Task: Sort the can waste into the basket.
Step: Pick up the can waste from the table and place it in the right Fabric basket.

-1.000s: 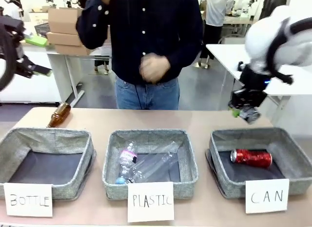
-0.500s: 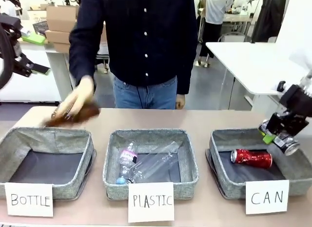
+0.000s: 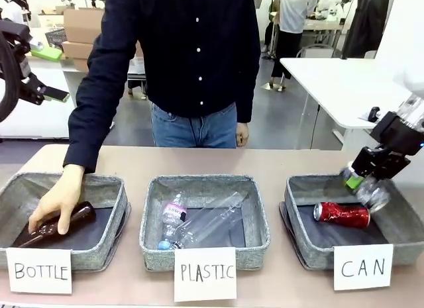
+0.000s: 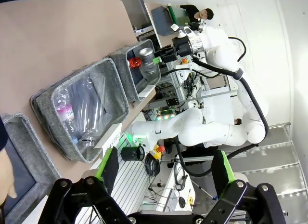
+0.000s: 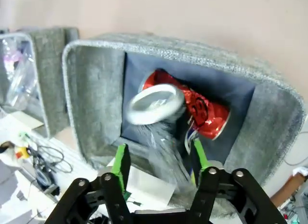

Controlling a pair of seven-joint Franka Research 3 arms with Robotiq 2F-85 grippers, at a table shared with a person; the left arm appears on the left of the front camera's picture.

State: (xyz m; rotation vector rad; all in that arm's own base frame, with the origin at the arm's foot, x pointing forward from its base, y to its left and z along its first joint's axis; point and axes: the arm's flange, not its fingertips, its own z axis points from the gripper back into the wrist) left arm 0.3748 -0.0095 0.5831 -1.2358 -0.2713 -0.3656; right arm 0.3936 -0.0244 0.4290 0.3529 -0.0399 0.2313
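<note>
The grey basket (image 3: 329, 182) signed "CAN" stands at the front right and holds a shiny red can (image 3: 341, 215) lying on its side. My right gripper (image 3: 361, 179) hangs over the basket's right half. A silvery can (image 3: 375, 194) is just below its green pads. In the right wrist view this can (image 5: 153, 104) is blurred and slides out from between the parted fingers (image 5: 120, 161) above the red can (image 5: 207, 113) and the basket (image 5: 96, 89). My left gripper (image 4: 166, 171) is open with nothing in it, raised at the far left (image 3: 26, 83).
A "PLASTIC" bin (image 3: 204, 183) in the middle holds a clear plastic bottle (image 3: 192, 222). At the left, a person's hand (image 3: 56, 202) sets a brown bottle (image 3: 59, 223) in the "BOTTLE" bin (image 3: 106, 185). The person stands at the far edge.
My right gripper moved over the CAN basket, then its jaws parted and the silvery can began to slip out. The person's hand carried the brown bottle from the table into the BOTTLE bin.
</note>
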